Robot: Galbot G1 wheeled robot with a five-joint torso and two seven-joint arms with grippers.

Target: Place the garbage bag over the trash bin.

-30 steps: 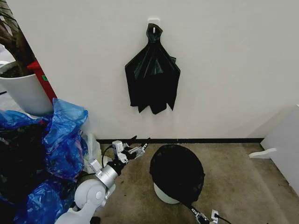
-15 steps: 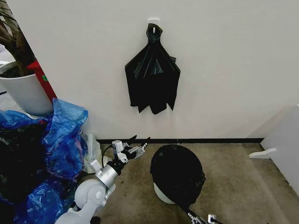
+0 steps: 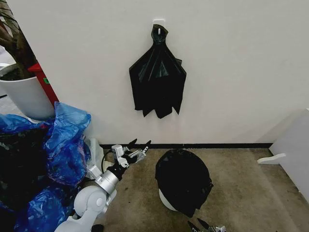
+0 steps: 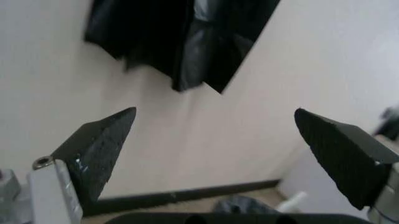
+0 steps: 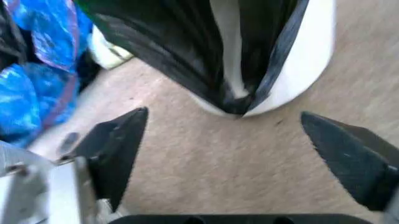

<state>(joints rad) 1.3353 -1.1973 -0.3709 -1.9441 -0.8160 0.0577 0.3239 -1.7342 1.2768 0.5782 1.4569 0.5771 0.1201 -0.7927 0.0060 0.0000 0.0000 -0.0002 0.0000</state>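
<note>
The garbage bag [image 3: 182, 179], thin glossy black plastic, is draped over the top and front of the trash bin [image 3: 165, 203], whose cream-white base shows under the hem. My right gripper [image 3: 195, 224] is low at the near side of the bin, open and clear of the plastic. In the right wrist view the open gripper [image 5: 224, 114] faces the draped bag [image 5: 168, 51] and the bin wall [image 5: 305, 65], with carpet between the fingers. My left gripper [image 3: 141, 143] is raised left of the bin, open and holding nothing, and in its own view [image 4: 215, 111] faces the wall.
A bunch of black bags [image 3: 157, 82] hangs from a wall hook above the bin. Blue plastic bags [image 3: 65, 140] pile up at the left, with a white plant pot [image 3: 26, 96] behind them. A white cabinet [image 3: 294, 150] stands at the right. Carpet lies open around the bin.
My right gripper has let go of the bag's hem and drawn back toward me. The hem has dropped against the bin. My left gripper has shifted slightly to the left.
</note>
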